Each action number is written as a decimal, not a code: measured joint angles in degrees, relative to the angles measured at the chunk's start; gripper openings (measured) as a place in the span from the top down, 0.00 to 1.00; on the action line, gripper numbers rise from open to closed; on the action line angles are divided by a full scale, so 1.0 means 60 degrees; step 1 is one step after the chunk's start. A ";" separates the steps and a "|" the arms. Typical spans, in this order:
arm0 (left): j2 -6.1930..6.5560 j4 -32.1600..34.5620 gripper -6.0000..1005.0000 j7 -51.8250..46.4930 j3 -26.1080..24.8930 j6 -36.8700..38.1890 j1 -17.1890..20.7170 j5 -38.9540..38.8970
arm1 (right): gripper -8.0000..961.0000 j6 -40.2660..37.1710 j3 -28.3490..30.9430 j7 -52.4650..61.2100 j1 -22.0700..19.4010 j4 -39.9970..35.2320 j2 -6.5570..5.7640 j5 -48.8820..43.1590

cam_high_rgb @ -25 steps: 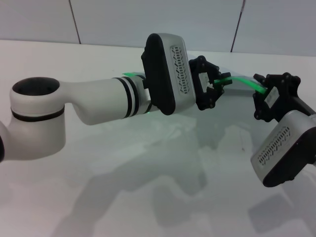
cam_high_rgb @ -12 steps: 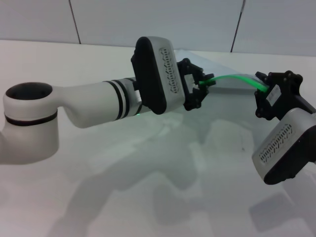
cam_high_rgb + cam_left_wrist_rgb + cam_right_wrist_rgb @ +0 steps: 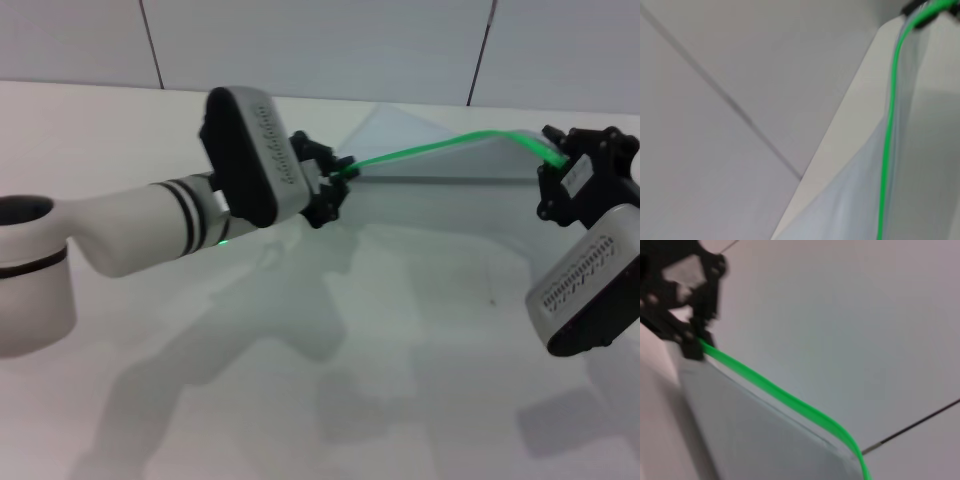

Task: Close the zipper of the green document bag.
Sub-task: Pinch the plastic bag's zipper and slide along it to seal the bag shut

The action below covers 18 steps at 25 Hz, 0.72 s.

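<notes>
The green document bag (image 3: 440, 145) is held up off the table, a pale translucent sheet stretched between my two grippers. Its zipper (image 3: 440, 146) runs as a bright green strip along the top edge. My left gripper (image 3: 340, 176) is shut on the strip's left end. At the strip's right end my right gripper (image 3: 558, 160) is shut on the bag's corner. The left wrist view shows the zipper (image 3: 888, 130) running along the bag (image 3: 850, 210) toward the right gripper (image 3: 924, 14). From the right wrist, the zipper (image 3: 775, 390) leads to the left gripper (image 3: 694, 346). The slider tab is hidden.
The white table (image 3: 300, 380) lies under both arms and carries only their shadows. A panelled grey wall (image 3: 300, 40) rises behind the table's far edge. My left forearm (image 3: 130, 230) stretches across the left half of the head view.
My left gripper has slid left along the green strip, away from the right gripper. The exposed strip between them has grown much longer. The right gripper shifted slightly right.
</notes>
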 joint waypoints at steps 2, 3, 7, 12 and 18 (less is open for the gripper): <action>0.0005 0.0079 0.90 0.0002 -0.0215 0.0001 0.0118 0.0000 | 0.81 0.0123 0.0029 -0.0010 -0.0005 0.0002 -0.0007 0.0200; 0.0009 0.0107 0.90 0.0002 -0.0315 0.0001 0.0165 0.0000 | 0.81 0.0178 0.0078 -0.0025 -0.0005 0.0011 -0.0013 0.0363; 0.0024 0.0139 0.89 0.0004 -0.0575 -0.0001 0.0340 0.0001 | 0.81 0.0192 0.0153 -0.0025 -0.0005 0.0060 -0.0015 0.0424; 0.0027 0.0144 0.88 0.0005 -0.0616 -0.0002 0.0406 0.0002 | 0.80 0.0270 0.0165 -0.0029 -0.0005 0.0143 -0.0012 0.0425; 0.0019 0.0151 0.87 0.0005 -0.0616 -0.0004 0.0404 0.0002 | 0.80 0.0650 0.0051 -0.0031 0.0060 0.0345 -0.0017 0.0425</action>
